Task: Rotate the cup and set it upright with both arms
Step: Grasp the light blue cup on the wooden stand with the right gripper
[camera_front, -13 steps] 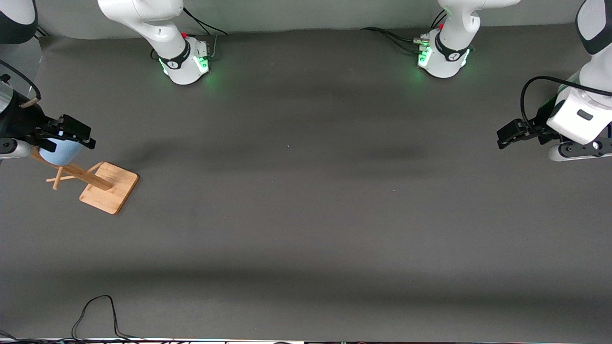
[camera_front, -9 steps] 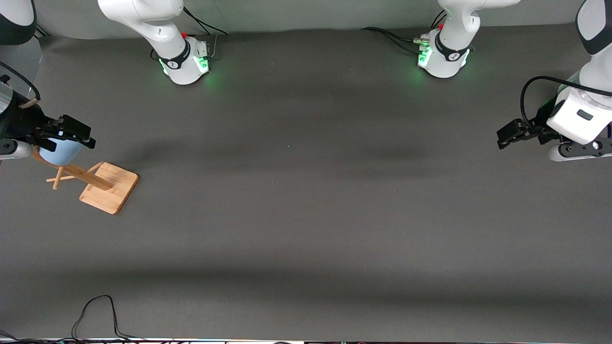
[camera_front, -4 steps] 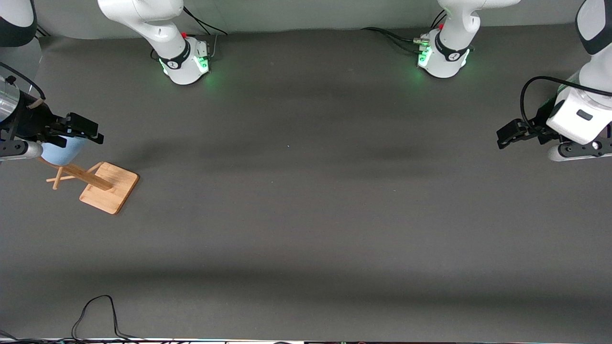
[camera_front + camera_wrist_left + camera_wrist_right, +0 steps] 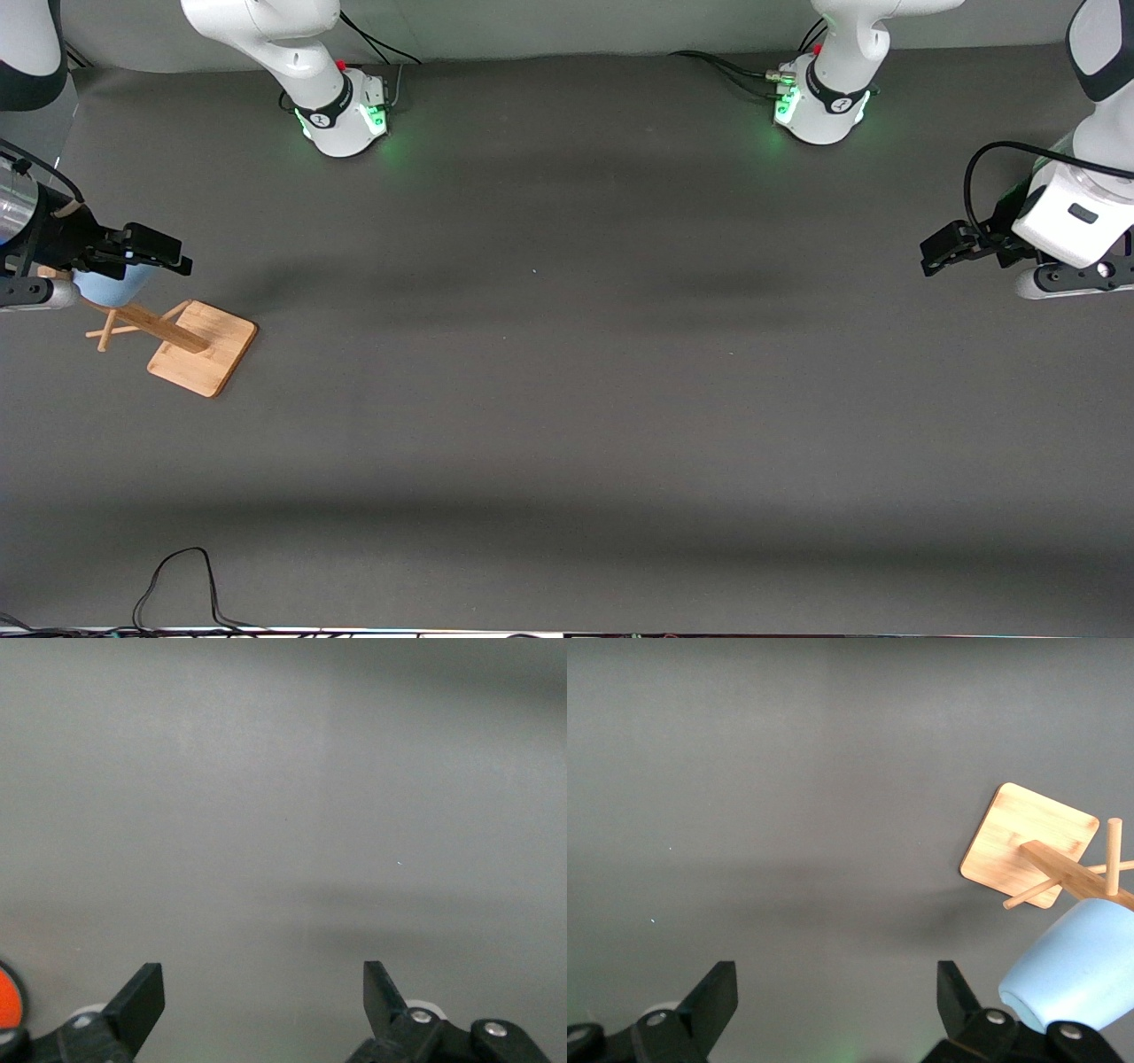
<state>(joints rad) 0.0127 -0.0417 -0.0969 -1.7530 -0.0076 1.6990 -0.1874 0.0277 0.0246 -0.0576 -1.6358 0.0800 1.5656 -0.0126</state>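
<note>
Front view: light blue cup (image 4: 113,285) hangs upside down on a peg of the wooden cup rack (image 4: 182,341) at the right arm's end of the table; right gripper (image 4: 133,251) is over it w/ fingers spread, probably lining up a grab. Left gripper (image 4: 941,250) waits at the other end, jaws spread, holding nothing. Right wrist view: cup sits just beside one fingertip (image 4: 955,988), not between the two, so no grip yet.

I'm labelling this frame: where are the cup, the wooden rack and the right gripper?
cup (image 4: 1076,966), right wrist view, on its blue side wall.
wooden rack (image 4: 204,346), front view, on its flat base.
right gripper (image 4: 837,992), right wrist view, midway between its open fingertips.

The cup (image 4: 113,285) hangs on a peg of the stand (image 4: 190,346), at the right arm's end of the table (image 4: 567,399).
</note>
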